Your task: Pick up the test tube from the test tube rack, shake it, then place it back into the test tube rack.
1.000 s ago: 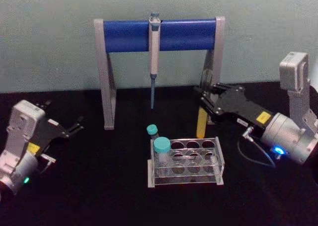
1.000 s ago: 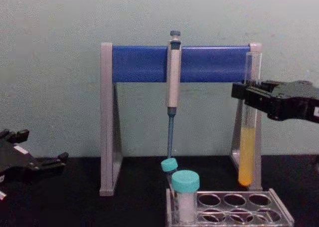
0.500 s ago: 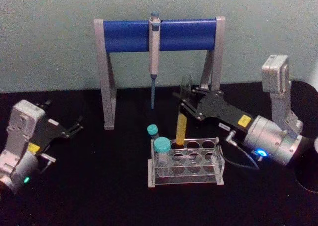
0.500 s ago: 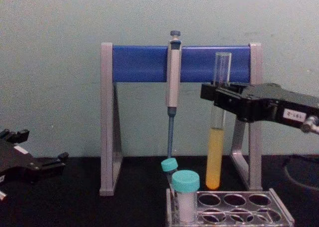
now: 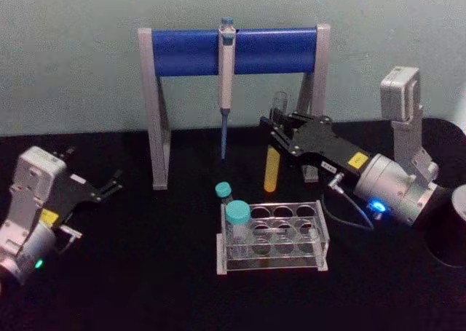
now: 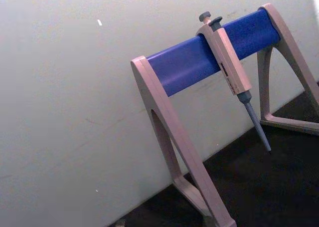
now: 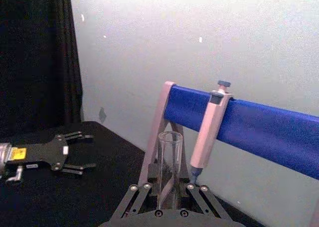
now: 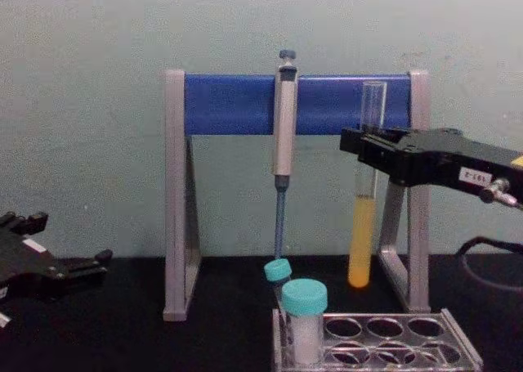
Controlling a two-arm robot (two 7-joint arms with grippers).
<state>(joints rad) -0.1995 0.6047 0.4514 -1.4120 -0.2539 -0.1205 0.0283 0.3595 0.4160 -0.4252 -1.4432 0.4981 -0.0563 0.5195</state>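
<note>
Aloft, test tube (image 8: 362, 233) in right tool (image 8: 369, 150)

The right gripper (image 7: 168, 189) clamps the tube (image 7: 168, 162) between its fingers (image 7: 130, 201), the tube's open rim standing above them. Just beyond the fingers, a pipette (image 7: 208, 129) hangs on the stand (image 7: 269, 132). Farther off to one side, the left gripper (image 7: 83, 151) sits low over the counter (image 7: 99, 187), prongs spread.
</note>
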